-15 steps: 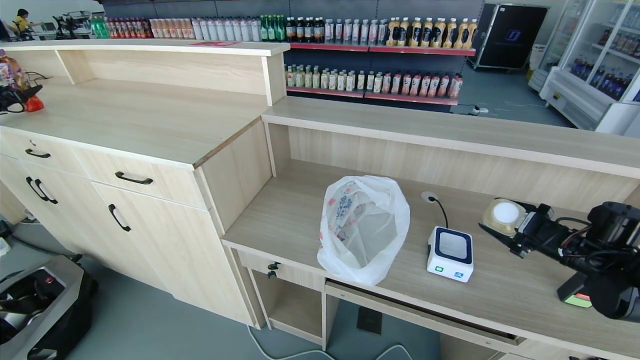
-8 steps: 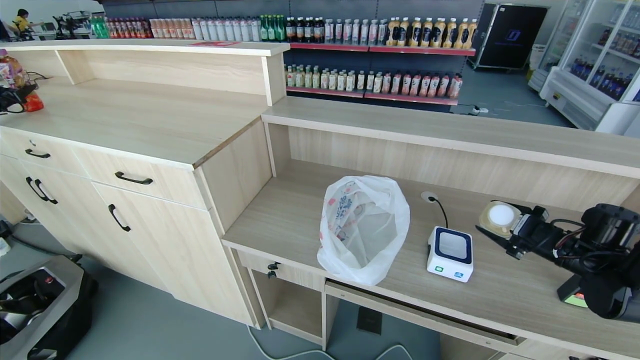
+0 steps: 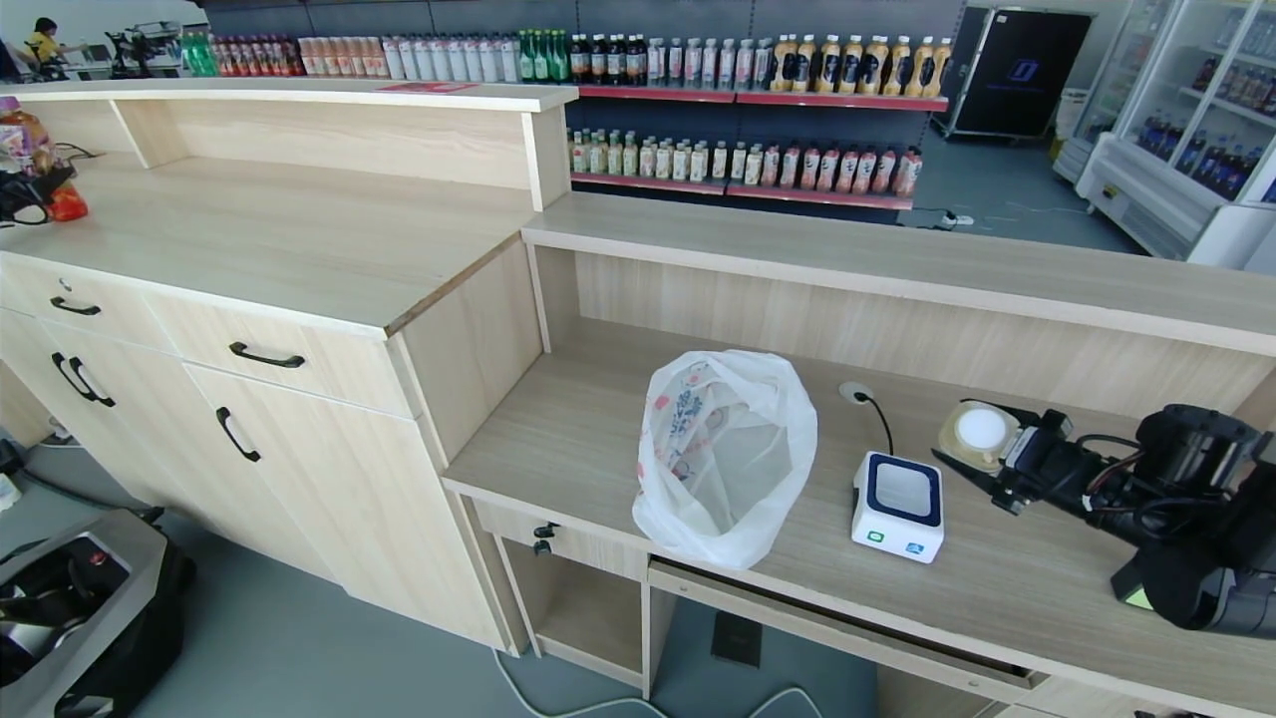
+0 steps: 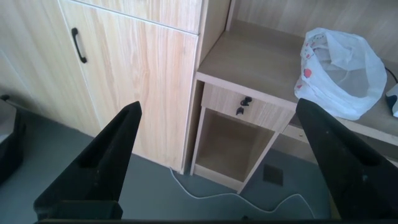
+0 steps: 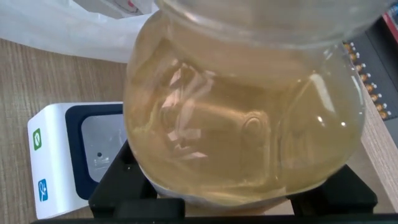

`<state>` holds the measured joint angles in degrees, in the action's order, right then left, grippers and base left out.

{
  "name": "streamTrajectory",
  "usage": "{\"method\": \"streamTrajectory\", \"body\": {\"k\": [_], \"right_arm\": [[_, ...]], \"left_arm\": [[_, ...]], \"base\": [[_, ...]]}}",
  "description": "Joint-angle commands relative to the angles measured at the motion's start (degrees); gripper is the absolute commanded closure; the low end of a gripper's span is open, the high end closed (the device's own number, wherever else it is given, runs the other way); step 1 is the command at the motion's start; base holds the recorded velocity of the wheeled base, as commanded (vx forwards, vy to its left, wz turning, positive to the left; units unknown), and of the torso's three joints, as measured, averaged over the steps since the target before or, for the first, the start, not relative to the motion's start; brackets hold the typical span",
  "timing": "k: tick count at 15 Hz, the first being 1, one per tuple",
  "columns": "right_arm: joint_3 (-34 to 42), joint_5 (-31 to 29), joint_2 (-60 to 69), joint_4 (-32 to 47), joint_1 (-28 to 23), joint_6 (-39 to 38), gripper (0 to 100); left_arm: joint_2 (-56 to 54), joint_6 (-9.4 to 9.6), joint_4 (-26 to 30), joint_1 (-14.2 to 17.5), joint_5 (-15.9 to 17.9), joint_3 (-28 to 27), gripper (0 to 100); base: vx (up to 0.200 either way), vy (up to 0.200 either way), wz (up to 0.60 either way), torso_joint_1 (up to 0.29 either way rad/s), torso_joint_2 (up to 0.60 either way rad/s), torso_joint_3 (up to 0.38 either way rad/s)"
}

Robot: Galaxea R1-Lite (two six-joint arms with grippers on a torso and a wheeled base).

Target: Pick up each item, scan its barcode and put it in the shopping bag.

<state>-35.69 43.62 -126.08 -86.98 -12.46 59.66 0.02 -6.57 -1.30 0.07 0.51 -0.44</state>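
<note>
- Bottle [image 3: 982,429] upright, cap up, clamped in right gripper [image 3: 969,439].
- Scanner [image 3: 897,504] just left; bag [image 3: 738,439] beyond, mouth open.
- Left gripper [image 4: 219,106] spread wide, empty.

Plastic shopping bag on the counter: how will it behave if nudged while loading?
The shopping bag looks thin and translucent, so probably floppy; its mouth may fold shut when nudged. It seems empty, hence light and likely to slide on the smooth counter.

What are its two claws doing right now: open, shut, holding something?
Left gripper: open, empty.
Right gripper: shut on a white-lidded jar of yellowish liquid.
</note>
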Motion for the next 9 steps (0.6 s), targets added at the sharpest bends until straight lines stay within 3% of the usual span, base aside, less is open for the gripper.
{"method": "streamTrajectory", "body": {"k": [1,9], "right_arm": [[-0.7,0.0,-0.7,0.0,0.1,0.0,100],[-2.1,-0.1,-2.3,-0.6,1.3,-0.1,100]], "left_arm": [[0.0,-0.02,0.0,0.0,0.0,0.0,0],[0.0,-0.02,0.0,0.0,0.0,0.0,0]], "base": [[0.0,0.0,0.0,0.0,0.0,0.0],[0.0,0.0,0.0,0.0,0.0,0.0]]}}
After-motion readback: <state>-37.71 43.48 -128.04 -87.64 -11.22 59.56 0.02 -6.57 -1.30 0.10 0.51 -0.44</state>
